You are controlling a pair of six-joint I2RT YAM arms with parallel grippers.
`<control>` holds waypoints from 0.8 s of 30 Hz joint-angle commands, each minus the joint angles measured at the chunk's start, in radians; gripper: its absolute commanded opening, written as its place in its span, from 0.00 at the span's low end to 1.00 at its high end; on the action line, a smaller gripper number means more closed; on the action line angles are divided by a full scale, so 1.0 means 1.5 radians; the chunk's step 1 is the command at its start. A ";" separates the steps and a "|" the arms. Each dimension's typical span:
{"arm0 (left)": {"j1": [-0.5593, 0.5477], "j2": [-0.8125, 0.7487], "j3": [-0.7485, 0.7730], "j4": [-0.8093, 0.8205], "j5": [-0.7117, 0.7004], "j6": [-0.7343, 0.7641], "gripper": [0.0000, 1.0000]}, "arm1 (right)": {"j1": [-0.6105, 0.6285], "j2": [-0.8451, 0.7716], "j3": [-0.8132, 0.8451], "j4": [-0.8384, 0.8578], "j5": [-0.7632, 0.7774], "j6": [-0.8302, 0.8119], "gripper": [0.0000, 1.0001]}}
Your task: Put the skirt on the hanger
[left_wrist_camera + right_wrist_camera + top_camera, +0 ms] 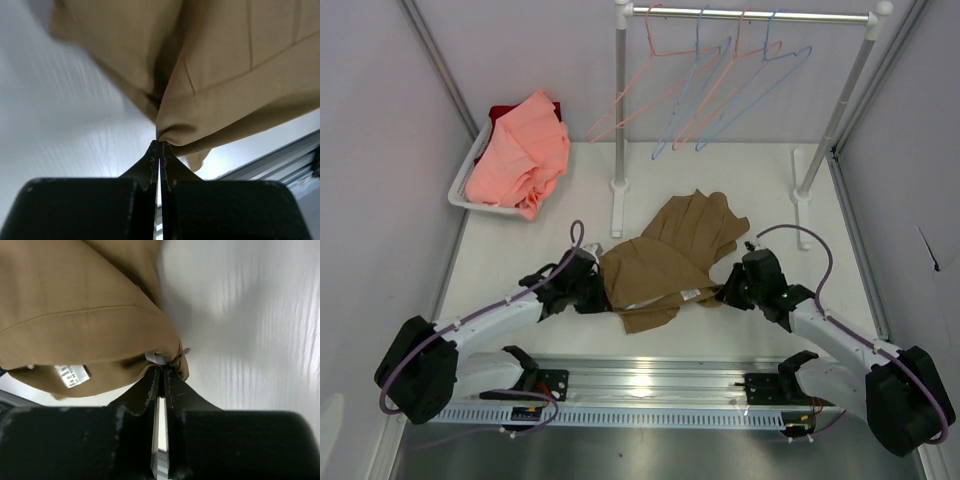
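While the skirt [670,262] lies between them, left gripper [159,145] and right gripper [160,371] each pinch one edge tight.

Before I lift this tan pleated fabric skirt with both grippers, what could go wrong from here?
The left gripper and right gripper each pinch only a small fold of the tan pleated fabric skirt at their tips; it may slip when lifted. The thin pale blue wire hanger hangs crowded among pink wire hangers on the rail, so reaching it could snag a neighbour.
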 commanded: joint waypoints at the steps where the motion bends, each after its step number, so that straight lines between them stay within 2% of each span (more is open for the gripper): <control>1: -0.027 0.005 -0.043 0.138 0.009 -0.074 0.00 | 0.061 -0.013 -0.022 0.077 0.043 0.047 0.13; 2: -0.036 0.006 -0.043 0.139 -0.003 -0.074 0.00 | 0.075 -0.020 -0.034 0.071 0.049 0.052 0.24; 4: -0.040 0.006 -0.037 0.123 -0.019 -0.069 0.00 | 0.101 -0.044 -0.042 0.053 0.083 0.065 0.37; 5: -0.039 0.004 -0.035 0.118 -0.032 -0.063 0.00 | 0.106 -0.054 -0.044 0.043 0.093 0.068 0.48; 8: -0.040 -0.004 -0.019 0.094 -0.050 -0.051 0.00 | 0.117 -0.107 -0.040 -0.007 0.130 0.070 0.61; 14: -0.038 -0.026 0.016 0.024 -0.102 -0.039 0.00 | 0.118 -0.198 -0.007 -0.092 0.170 0.055 0.68; 21: -0.039 -0.025 0.067 -0.013 -0.130 -0.031 0.00 | 0.119 -0.193 -0.005 -0.111 0.174 0.055 0.69; 24: -0.038 -0.020 0.076 -0.020 -0.135 -0.027 0.00 | 0.118 -0.163 -0.013 -0.095 0.178 0.054 0.64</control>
